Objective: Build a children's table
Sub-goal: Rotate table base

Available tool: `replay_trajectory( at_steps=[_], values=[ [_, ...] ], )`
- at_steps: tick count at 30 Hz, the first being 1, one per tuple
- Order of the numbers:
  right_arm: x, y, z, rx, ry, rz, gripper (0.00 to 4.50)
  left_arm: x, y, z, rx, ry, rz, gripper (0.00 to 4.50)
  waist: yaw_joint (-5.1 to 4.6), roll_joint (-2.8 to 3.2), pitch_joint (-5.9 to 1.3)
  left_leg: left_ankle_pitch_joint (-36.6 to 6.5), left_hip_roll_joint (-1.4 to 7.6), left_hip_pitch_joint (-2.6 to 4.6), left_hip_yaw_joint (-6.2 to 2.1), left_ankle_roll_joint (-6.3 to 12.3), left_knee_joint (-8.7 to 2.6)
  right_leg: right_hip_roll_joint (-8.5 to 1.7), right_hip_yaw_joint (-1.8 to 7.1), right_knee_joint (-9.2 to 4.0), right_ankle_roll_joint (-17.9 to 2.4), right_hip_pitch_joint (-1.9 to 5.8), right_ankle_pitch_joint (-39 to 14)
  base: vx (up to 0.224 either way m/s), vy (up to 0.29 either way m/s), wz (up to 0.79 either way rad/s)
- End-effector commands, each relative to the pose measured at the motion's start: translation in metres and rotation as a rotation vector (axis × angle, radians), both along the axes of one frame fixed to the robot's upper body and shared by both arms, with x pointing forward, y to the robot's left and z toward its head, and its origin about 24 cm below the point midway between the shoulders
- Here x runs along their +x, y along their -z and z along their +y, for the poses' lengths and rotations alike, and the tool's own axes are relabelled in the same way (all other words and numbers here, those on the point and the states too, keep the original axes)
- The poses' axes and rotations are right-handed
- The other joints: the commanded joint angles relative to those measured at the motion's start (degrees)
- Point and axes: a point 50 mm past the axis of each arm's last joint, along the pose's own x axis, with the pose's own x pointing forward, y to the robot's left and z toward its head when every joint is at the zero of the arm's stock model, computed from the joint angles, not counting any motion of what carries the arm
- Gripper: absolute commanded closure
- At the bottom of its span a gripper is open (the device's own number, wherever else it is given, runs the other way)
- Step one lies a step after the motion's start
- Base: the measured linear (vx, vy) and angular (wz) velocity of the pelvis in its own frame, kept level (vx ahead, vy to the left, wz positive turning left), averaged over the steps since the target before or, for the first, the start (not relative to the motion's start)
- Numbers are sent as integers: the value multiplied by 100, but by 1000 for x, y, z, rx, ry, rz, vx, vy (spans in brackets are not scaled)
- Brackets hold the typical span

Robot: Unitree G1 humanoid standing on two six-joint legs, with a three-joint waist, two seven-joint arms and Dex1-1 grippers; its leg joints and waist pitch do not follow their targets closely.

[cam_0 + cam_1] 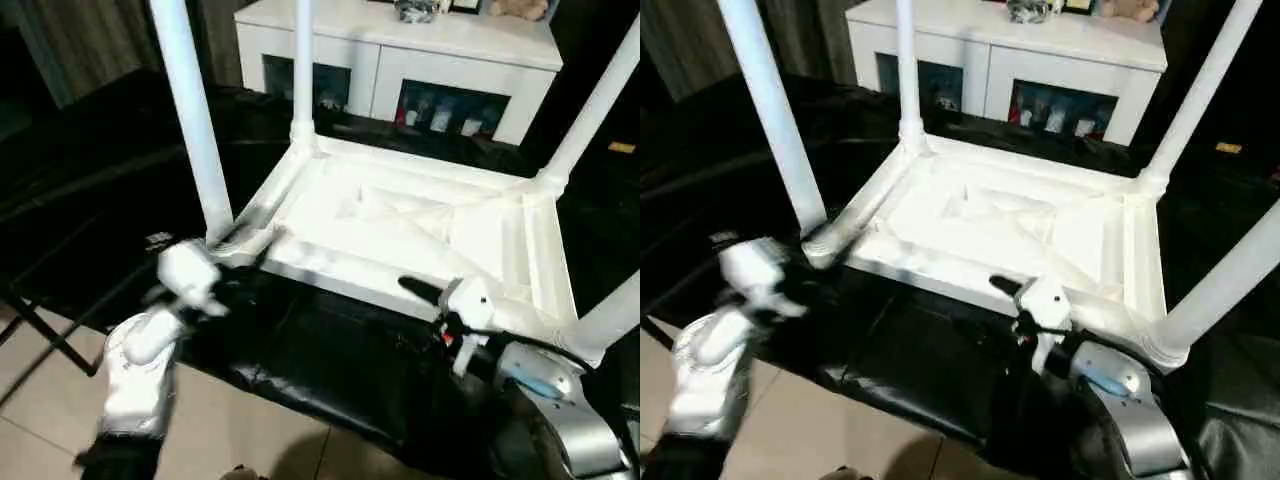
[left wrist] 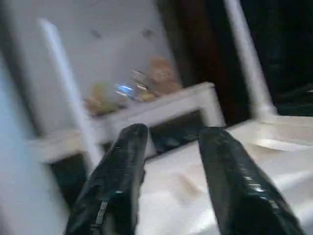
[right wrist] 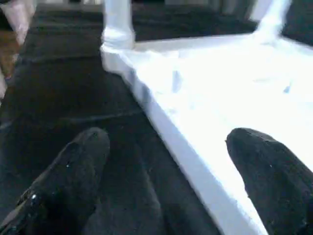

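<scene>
Assembly appears close to complete: the children's table (image 1: 420,225) lies upside down on a black-covered surface (image 1: 330,350), ribbed underside up, with four legs standing from its four corners.

Left side first. The left gripper (image 2: 171,137) sits beside the near-left leg (image 1: 190,120), close to that corner; its fingers (image 2: 120,171) are spread, with nothing between them. The far-left leg (image 1: 303,60) rises behind, in front of a white cabinet (image 1: 400,55) with glass-fronted doors.

Centre: the recessed underside shows moulded ribs and no loose parts lying on it.

Right side. The far-right leg (image 1: 590,110) stands at the far corner and the near-right leg (image 1: 615,315) at the near corner. The right gripper (image 3: 171,147) hovers at the near long edge of the tabletop, jaws spread, with the edge running between them but not pinched.

Judgement: the step in hand looks like a check of the seated legs, or preparation to turn the table over. The next move would call for a firm hold on the rim or on a leg from both sides, then a controlled rotation so no leg works loose.

Count: one tabletop, four legs, two grippers, one cabinet.
</scene>
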Motion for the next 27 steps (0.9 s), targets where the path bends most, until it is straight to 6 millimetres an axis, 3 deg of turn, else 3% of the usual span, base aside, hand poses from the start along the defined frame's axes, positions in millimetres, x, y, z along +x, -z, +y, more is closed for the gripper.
replay_trajectory(
  at_steps=[1,2,5,6,11,15,17,18,19,20,22,23,27],
  values=[
    [4,-3,-5,10,46,-20,27,-6,-3,4,8,-68,-53,210,-57,14,-250,-2586,136,67,-54,-102,-535,-204,178,-561,-588,147,-2254,0,0,0],
    [6,-3,-4,34,78,-27,27,-12,-2,17,-44,-213,-62,202,-65,8,-254,-2648,129,79,-58,-120,-529,-201,181,-576,-516,132,-2410,0,0,0],
    [6,-2,-3,42,96,-30,27,-14,-2,23,-105,-291,-42,194,-72,7,-251,-2658,117,80,-62,-117,-519,-196,189,-596,-461,109,-2518,0,0,0],
    [5,-2,-3,44,97,-29,27,-14,-2,23,-124,-303,-33,167,-68,3,-250,-2676,112,89,-60,-111,-516,-182,189,-600,-450,93,-2534,0,0,0],
    [4,-2,-2,65,116,-39,27,16,-11,29,-230,-341,34,124,-33,-22,-251,-2621,89,77,-66,-111,-522,-166,192,-591,-399,85,-2492,0,0,0],
    [6,-3,-3,80,200,-91,27,37,-13,29,-259,-279,144,101,-26,-5,-280,-2417,69,65,-59,-138,-513,-187,205,-555,-433,87,-2283,0,0,0],
    [6,-3,-5,82,253,-113,27,43,-12,29,-264,-264,189,72,-40,4,-291,-2248,68,35,-61,-157,-520,-172,204,-516,-512,119,-1935,0,0,0],
    [6,-3,-5,92,271,-117,27,48,-12,31,-260,-273,207,64,-28,61,-298,-2235,71,51,-60,-178,-517,-172,207,-505,-550,110,-1842,0,0,0],
    [6,-3,-6,99,278,-119,27,51,-11,33,-257,-279,218,64,-43,33,-305,-2254,70,68,-52,-174,-507,-158,206,-498,-607,112,-1665,0,0,0],
    [5,-3,-7,114,293,-118,27,56,-10,34,-255,-288,249,47,-41,58,-321,-2128,67,46,-59,-161,-506,-159,205,-462,-670,153,-1408,0,0,0],
    [4,-3,-7,131,307,-115,27,61,-10,36,-257,-293,276,34,-36,76,-337,-2006,61,68,-45,-127,-484,-150,209,-434,-763,154,-1088,0,0,0],
    [3,-3,-7,135,309,-113,27,62,-11,36,-260,-293,279,22,-41,63,-338,-1906,68,41,-51,-102,-488,-159,204,-421,-825,192,-910,0,0,0],
    [-1,3,-8,118,320,-99,27,77,-14,38,-299,-291,351,6,-26,89,-357,-1704,61,73,-24,-37,-451,-145,207,-379,-1018,195,-456,0,0,0]
  ],
)
